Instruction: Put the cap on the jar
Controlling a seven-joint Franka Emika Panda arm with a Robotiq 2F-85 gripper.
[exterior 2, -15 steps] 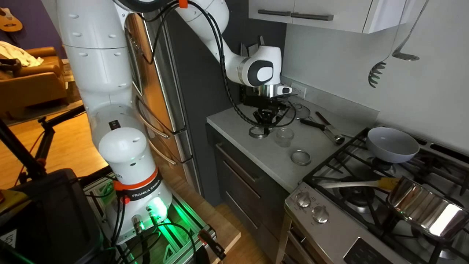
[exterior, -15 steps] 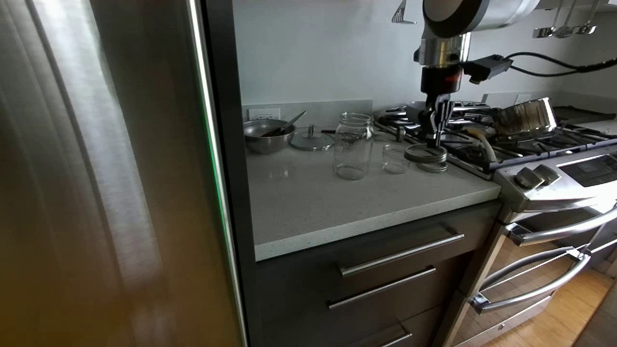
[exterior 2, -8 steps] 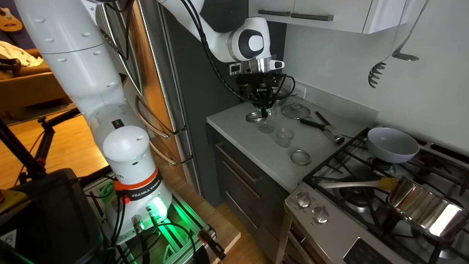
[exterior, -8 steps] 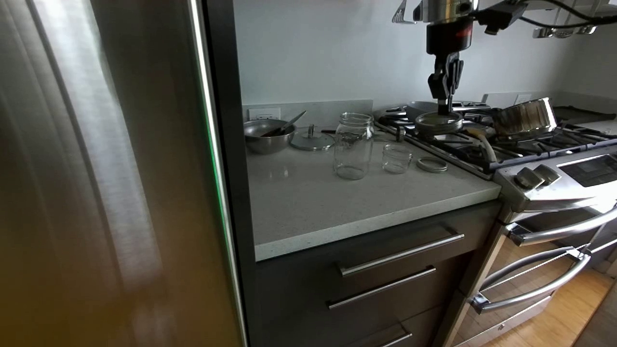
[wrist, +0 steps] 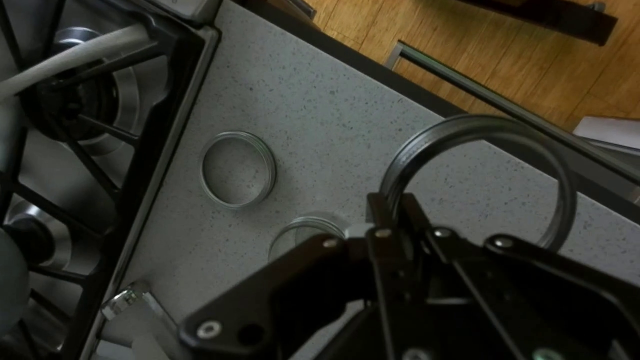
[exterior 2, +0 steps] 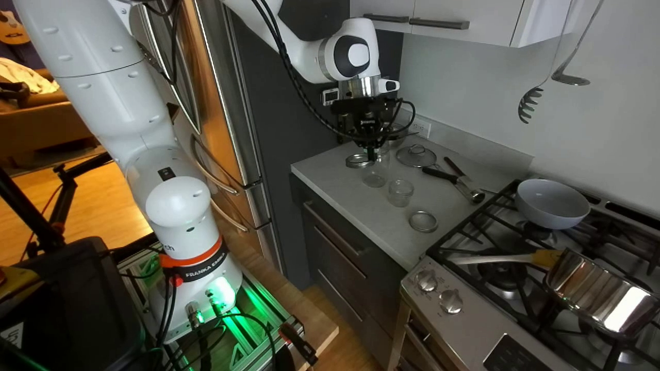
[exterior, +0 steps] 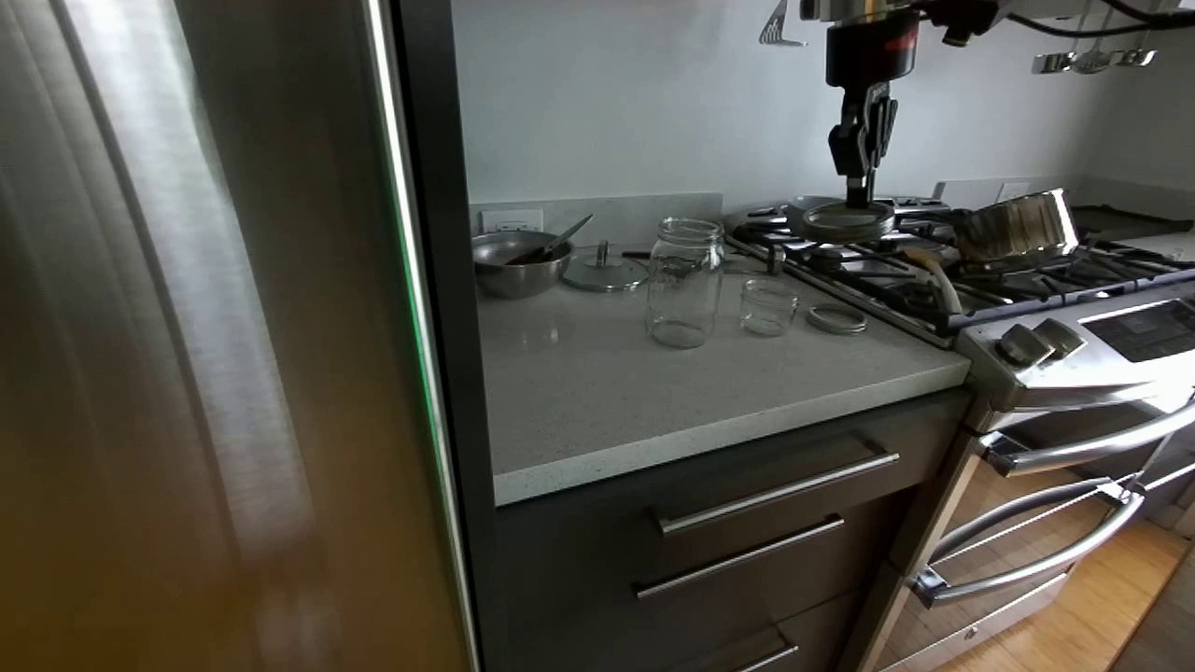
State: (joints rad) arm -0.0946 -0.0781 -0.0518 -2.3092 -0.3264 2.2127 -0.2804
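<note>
Counter [exterior: 597, 401], centre-frame in an exterior view: your gripper [exterior: 858, 194] pinches the cap [exterior: 845, 233] by its rim, jar [exterior: 685, 285] lower left of both.

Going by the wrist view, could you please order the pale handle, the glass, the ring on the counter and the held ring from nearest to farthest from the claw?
1. Held ring: gripped in the claw.
2. Glass: left, partly hidden by the claw.
3. Counter ring: farther left.
4. Pale handle: upper left, over the stove.
</note>
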